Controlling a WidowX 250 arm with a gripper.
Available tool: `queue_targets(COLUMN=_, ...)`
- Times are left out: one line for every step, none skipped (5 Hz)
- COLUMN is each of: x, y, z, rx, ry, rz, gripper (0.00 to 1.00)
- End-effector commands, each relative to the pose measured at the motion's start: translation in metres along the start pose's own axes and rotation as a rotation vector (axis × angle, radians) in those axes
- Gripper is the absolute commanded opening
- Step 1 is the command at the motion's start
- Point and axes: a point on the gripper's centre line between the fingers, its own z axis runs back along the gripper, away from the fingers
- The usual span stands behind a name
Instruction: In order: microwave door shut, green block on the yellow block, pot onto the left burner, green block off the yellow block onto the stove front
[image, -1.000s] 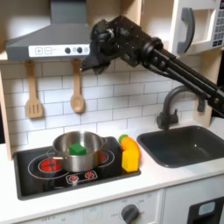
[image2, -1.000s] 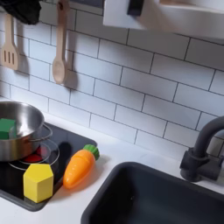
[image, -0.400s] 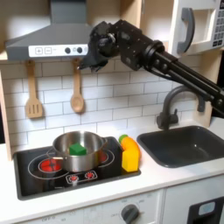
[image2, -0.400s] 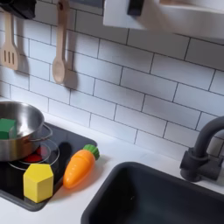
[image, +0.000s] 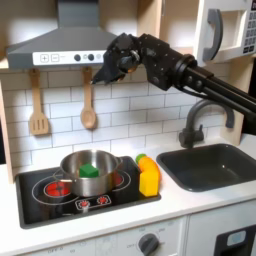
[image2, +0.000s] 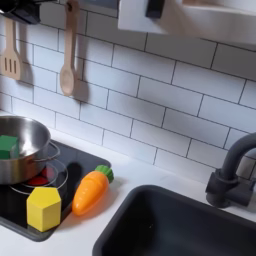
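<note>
The pot (image: 88, 172) sits on the cooktop (image: 35, 205), at the first exterior view's left of the sink (image: 215, 165). The block (image: 89, 171) lies inside the pot. A second block (image: 149, 183) stands on the cooktop just beside the pot, toward the first exterior view's right. The toy carrot (image: 145, 163) lies directly behind that second block. In the second exterior view, the carrot (image2: 90, 190) lies between the second block (image2: 43, 209) and the sink (image2: 190, 228). The faucet (image: 195, 120) rises behind the sink. Two utensils (image: 88, 104) hang on the wall behind the pot. The microwave door (image: 221, 30) sits above the sink. The pincer (image: 106, 71) hangs above the pot, below the hood (image: 55, 45).
</note>
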Motion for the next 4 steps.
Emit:
queue_targets(x=0.007, y=-0.009, z=-0.003, rx=0.001, ry=-0.053, rz=0.006, gripper=0.00)
queue_targets(x=0.012, y=-0.014, z=-0.001, rx=0.005, ry=-0.071, rz=0.007, gripper=0.00)
queue_targets(x=0.011, y=-0.017, z=-0.006, rx=0.014, ry=-0.074, rz=0.024, gripper=0.00)
queue_targets(x=0.021, y=-0.017, z=-0.010, rx=0.034, ry=-0.097, rz=0.022, gripper=0.00)
